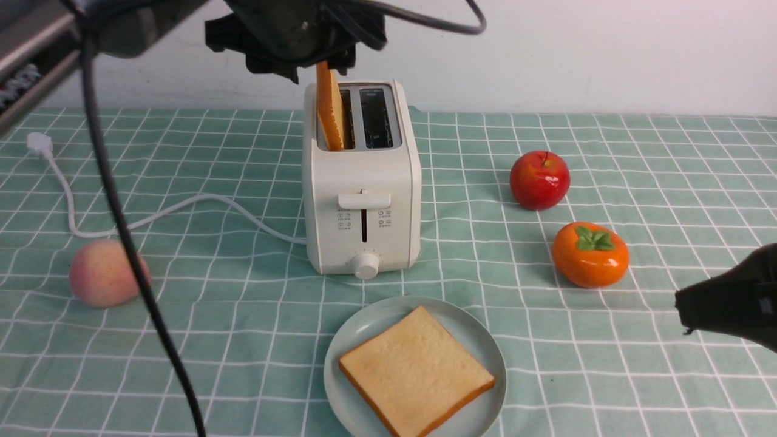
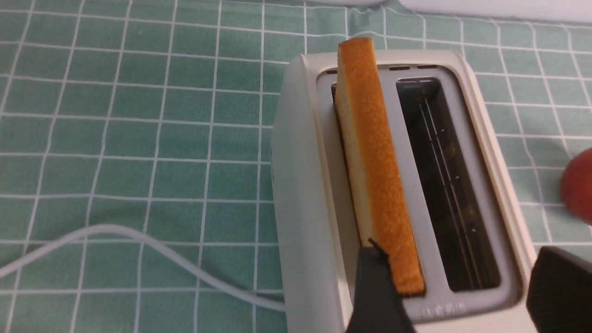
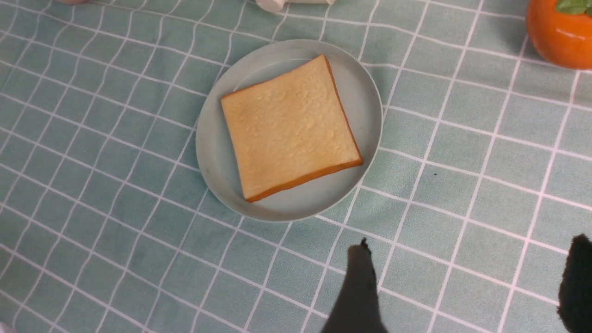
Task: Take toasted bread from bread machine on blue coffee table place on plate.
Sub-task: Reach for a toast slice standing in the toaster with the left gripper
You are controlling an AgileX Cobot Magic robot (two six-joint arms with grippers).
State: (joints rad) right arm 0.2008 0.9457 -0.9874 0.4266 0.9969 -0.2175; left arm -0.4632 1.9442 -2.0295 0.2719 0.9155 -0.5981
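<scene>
Tiny illegible markings (image 1: 343,220) beside lever (image 1: 364,200) of bread machine (image 1: 388,182)

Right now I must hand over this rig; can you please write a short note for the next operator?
Grippers: the left gripper is open above the toaster, holding nothing. The right gripper is open and empty, over the table near the plate.
Done: one toast lies flat on the plate.
Left: the second toast stands in the toaster's left slot; the right slot is empty. Grasp it, lift it out, and lay it on the plate.
</scene>
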